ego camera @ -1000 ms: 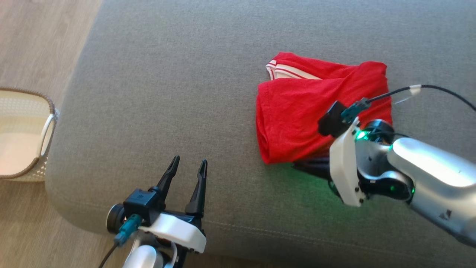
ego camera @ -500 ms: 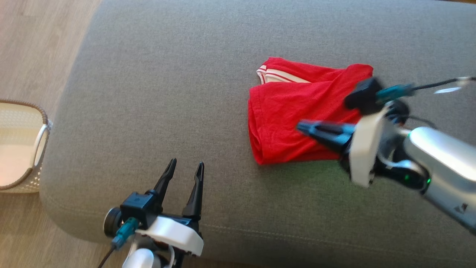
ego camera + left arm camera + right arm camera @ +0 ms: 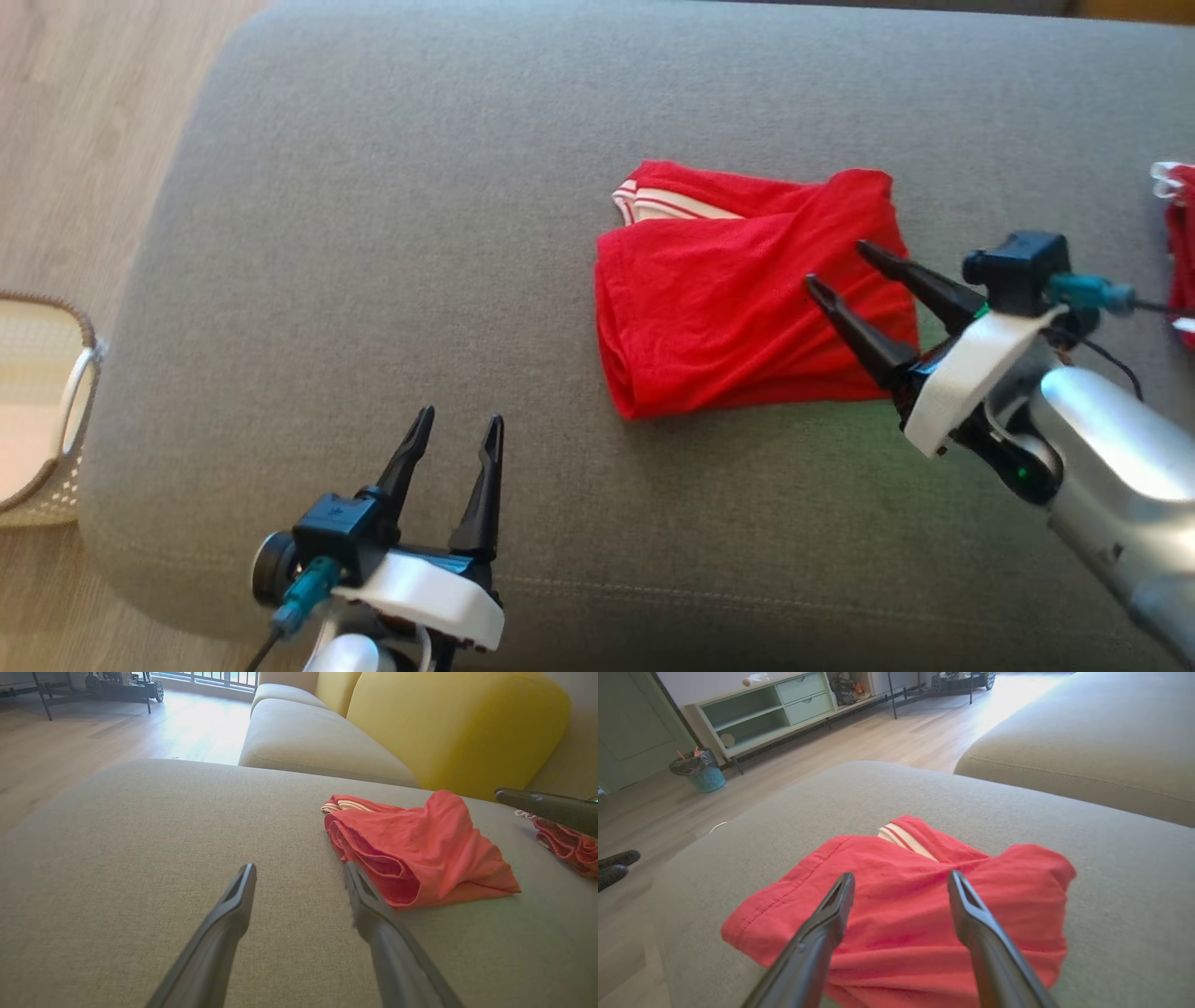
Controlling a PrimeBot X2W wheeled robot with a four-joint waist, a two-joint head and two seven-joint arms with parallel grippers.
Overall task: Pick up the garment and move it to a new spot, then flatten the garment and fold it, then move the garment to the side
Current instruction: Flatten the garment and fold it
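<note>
So nearest the robot, the left gripper [image 3: 460, 417] hangs over the near edge of the grey cushion [image 3: 373, 233], towards its near-left corner. Its two fingers are spread apart with nothing between them, pointing across the fabric. From the left wrist cam that gripper [image 3: 299, 870] has bare cushion [image 3: 140, 835] under it. The red garment [image 3: 420, 844] sits just ahead and to its right, not touching it.

A bit further in, the right arm reaches in from the near-right corner. The right gripper [image 3: 837, 263] is also wide open and empty, with its tips over the right-hand part of the garment [image 3: 728, 299]. In the right wrist cam the right gripper [image 3: 901, 876] straddles the middle of the cloth [image 3: 901, 914]. Nothing is pinched between the fingers. From the left wrist cam the one right finger [image 3: 546, 807] in shot looks lifted clear of the fabric, though I honestly can't tell if anything brushes it.

The garment itself is a folded bundle lying right of the cushion's centre, about halfway between the near and far edges. Its rounded fold faces the left edge. A white-striped band pokes out at its far-left corner.

Out by the right edge there's a second red piece [image 3: 1178, 224], well apart from the bundle. Off the left edge, a pale woven basket [image 3: 79, 373] sits on the wood floor [image 3: 75, 112]. Furthest back, the left wrist cam catches a yellow backrest [image 3: 444, 718].
</note>
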